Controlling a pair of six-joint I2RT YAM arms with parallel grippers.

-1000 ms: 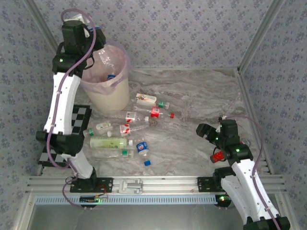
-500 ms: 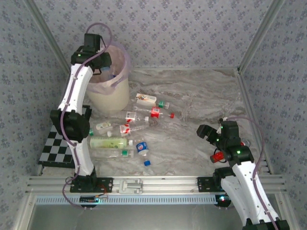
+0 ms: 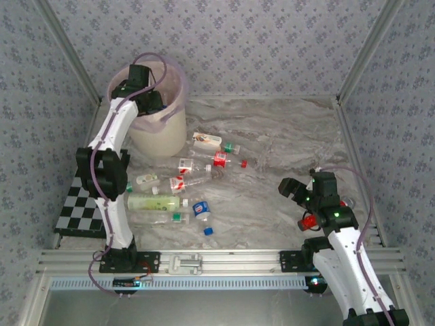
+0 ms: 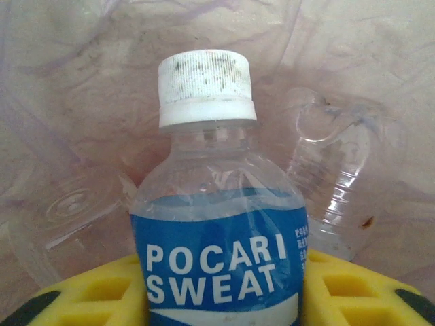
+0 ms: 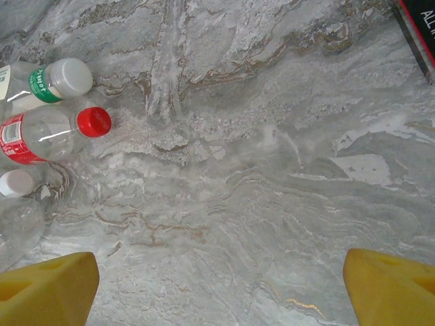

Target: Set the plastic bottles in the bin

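My left gripper (image 3: 148,102) reaches down into the bin (image 3: 162,139), a cream bucket lined with a pink bag. In the left wrist view its yellow fingers (image 4: 81,299) are shut on a clear bottle with a blue Pocari Sweat label and white cap (image 4: 217,251). Two empty clear bottles (image 4: 333,183) lie against the bag lining (image 4: 353,54) below it. Several plastic bottles (image 3: 183,183) lie scattered on the marble table in front of the bin. My right gripper (image 3: 293,188) hovers open over bare table, with a red-capped bottle (image 5: 51,132) to its far left.
A red cylinder (image 3: 309,221) lies beneath the right arm. A black-and-white checkerboard (image 3: 81,204) lies at the table's left edge. A blue-capped bottle lies near the front. Metal frame posts and patterned walls enclose the table.
The left arm has swung from the bin's left side to over it and lowered the held bottle inside. The right arm has stayed still.
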